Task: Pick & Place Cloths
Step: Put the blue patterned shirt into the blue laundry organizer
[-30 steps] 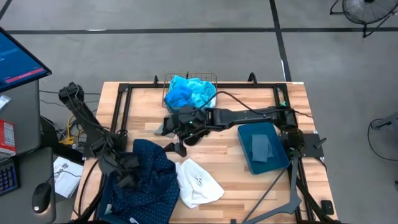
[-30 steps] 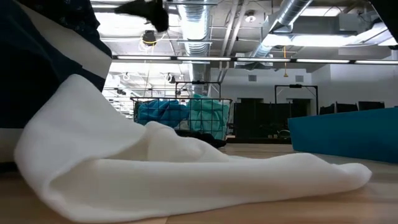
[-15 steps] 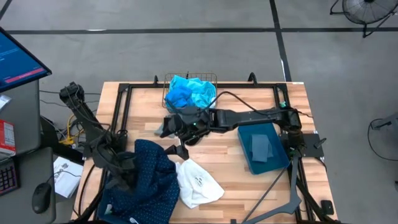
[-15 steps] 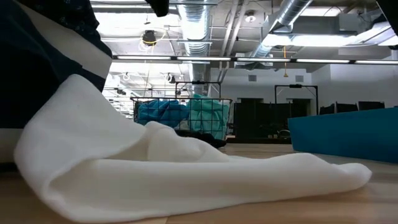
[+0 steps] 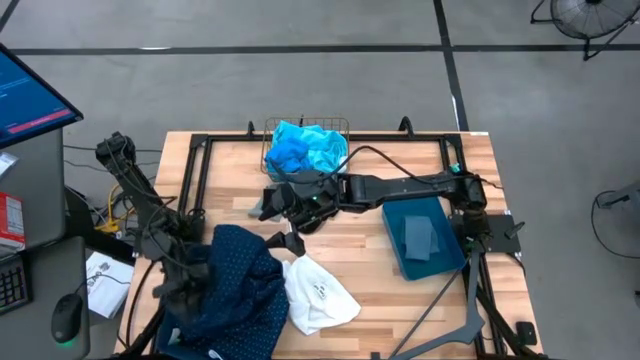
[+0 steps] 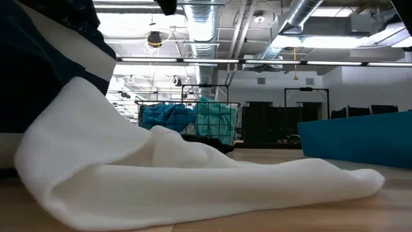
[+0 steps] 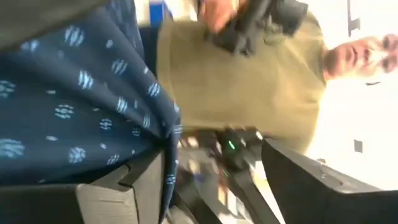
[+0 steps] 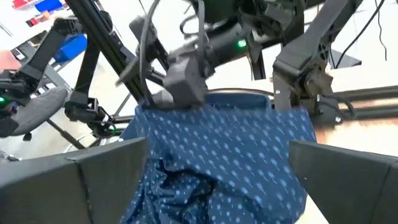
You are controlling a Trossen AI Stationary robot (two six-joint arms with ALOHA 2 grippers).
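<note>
- Left gripper (image 5: 190, 283): hovering at the near left corner of the counter (image 5: 370, 235), over the left edge of the navy dotted cloth (image 5: 235, 290). In the left wrist view its fingers (image 7: 134, 180) are standing apart, with a fold of the navy dotted cloth lying against one finger; whether that fold is pinched cannot be told.
- Right gripper (image 5: 285, 205): reaching across the middle of the counter from the right side, its tip hanging above where the navy dotted cloth meets the white cloth. In the right wrist view its two fingers (image 8: 93, 180) are spread wide with nothing between them, pointing toward the navy dotted cloth (image 8: 217, 155) and the left arm beyond it.
- Navy dotted cloth: lying in a rumpled heap at the near left of the counter, hanging partly over the front edge.
- White cloth (image 5: 315, 293): resting flat on the counter, touching the right side of the navy dotted cloth. In the low view it is filling the foreground as a pale folded mound (image 6: 161, 177).
- Turquoise and bright blue cloths (image 5: 305, 148): sitting bunched together inside the gold wire basket at the far middle of the counter.
- Grey cloth (image 5: 418, 238): lying folded inside the dark teal bin (image 5: 395, 250) on the right side of the counter.
- Person (image 7: 249, 81): showing in the left wrist view beyond the counter, wearing an olive top.
</note>
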